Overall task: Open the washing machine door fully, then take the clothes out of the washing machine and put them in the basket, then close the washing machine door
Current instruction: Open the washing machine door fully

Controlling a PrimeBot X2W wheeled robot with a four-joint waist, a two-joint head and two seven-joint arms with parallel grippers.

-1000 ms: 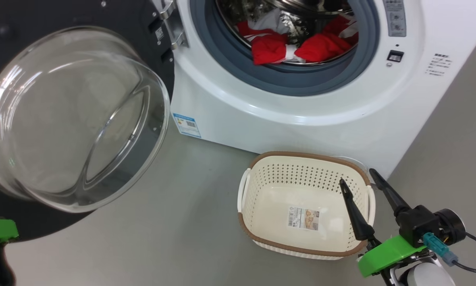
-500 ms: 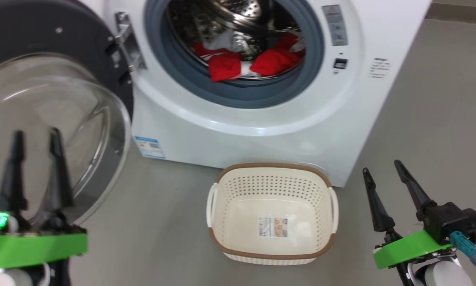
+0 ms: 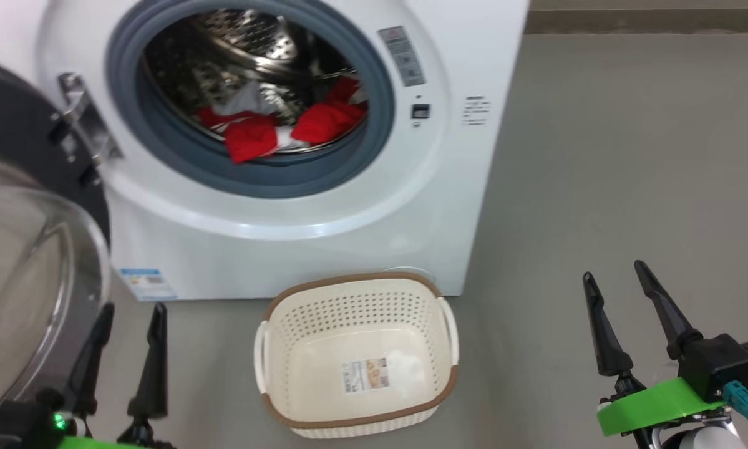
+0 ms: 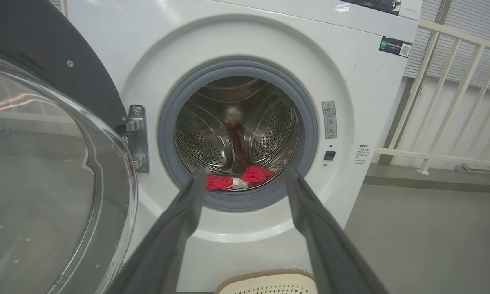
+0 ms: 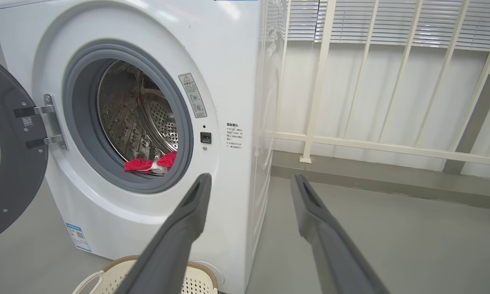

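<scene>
The washing machine (image 3: 324, 212) (image 4: 363, 85) (image 5: 236, 73) stands with its door (image 3: 30, 262) (image 4: 44, 171) (image 5: 7, 163) swung wide to the left. Red clothes (image 3: 274, 128) (image 4: 238, 179) (image 5: 151, 165) with white parts lie at the front of the steel drum. On the floor before the machine sits the cream basket (image 3: 358, 355) (image 4: 265, 283) (image 5: 142, 277), holding nothing but its label. My left gripper (image 3: 131, 308) (image 4: 245, 173) is open low beside the door's glass, pointing at the drum. My right gripper (image 3: 617, 274) (image 5: 251, 179) is open to the right of the basket, nothing between its fingers.
Grey floor (image 3: 629, 162) spreads to the right of the machine. A white railing (image 5: 371, 143) (image 4: 445, 94) with blinds behind it stands past the machine's right side. A small blue label (image 3: 146, 284) is stuck low on the machine's front.
The head camera has swung rightward and pulled back, so the machine and basket sit further left in the picture. My left gripper has come into view beside the door. Both grippers stay open.
</scene>
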